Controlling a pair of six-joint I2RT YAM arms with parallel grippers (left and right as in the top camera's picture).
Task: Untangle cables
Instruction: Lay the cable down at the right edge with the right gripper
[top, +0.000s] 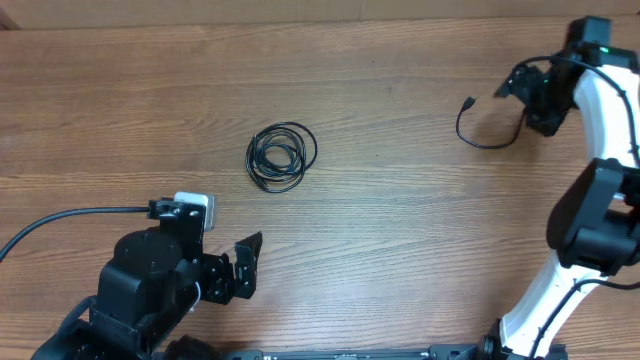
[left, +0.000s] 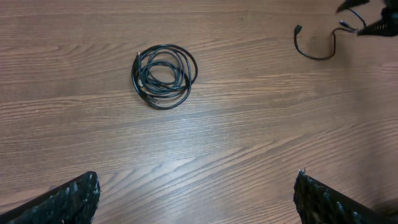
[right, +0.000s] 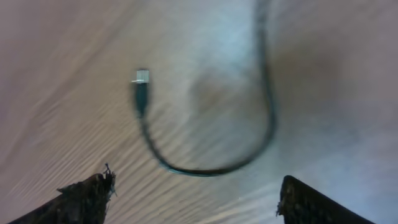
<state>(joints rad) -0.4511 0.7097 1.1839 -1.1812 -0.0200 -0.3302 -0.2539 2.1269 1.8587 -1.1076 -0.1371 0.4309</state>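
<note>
Partly done, by the look of it. One thin black cord with a small silver plug (right: 271, 112) lying alone on the brown wooden counter (top: 120, 90), in the upper right of the overhead picture. Bent like a hook and well apart from the others. Looks like one cord taken out of the tangle.

Left to do: the small round bundle of thin black cords (top: 281, 157), near the middle of the overhead picture and in the upper left of the left wrist picture. Wound in rings, one over the other, with at least one plug end tucked inside. Cannot tell how many cords in there. Not touched by either arm.

Right end effector (right: 196, 183) just over the lone cord, at the far upper right of the overhead picture. Fingers spread wide at the bottom corners of the right wrist picture, with nothing pinched between them. Only the cord's curve and its plug down on the wood beyond. Blurry there, so hard to say about the cord's far end.

Left end effector (left: 198, 183) low in the overhead picture, left of the middle, near the bundle but not at it. Fingers spread wide too, holding nothing.

Most of the job waiting in that bundle. Next, probably, closing the right end effector on the lone cord.
</note>
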